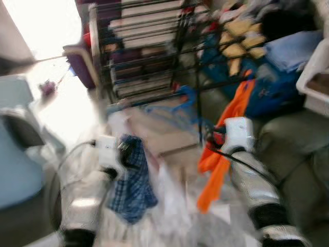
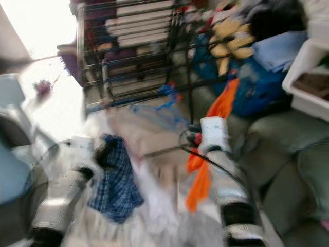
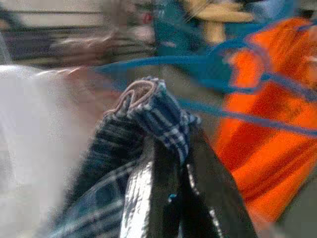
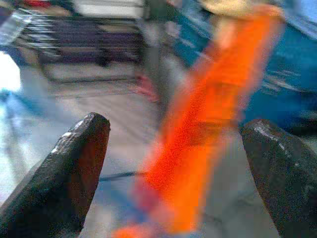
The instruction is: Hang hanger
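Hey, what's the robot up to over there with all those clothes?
It stands before a black drying rack by a green sofa. Its left gripper is shut on a blue plaid garment, with a blue hanger just ahead. Its right gripper is open, with an orange cloth hanging between its fingers. The views are blurred.

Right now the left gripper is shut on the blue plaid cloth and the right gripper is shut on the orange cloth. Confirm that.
Not quite. The left gripper is shut on the blue plaid cloth, but the right gripper is open: the right wrist view shows its fingers spread wide, with the orange cloth hanging beyond them.
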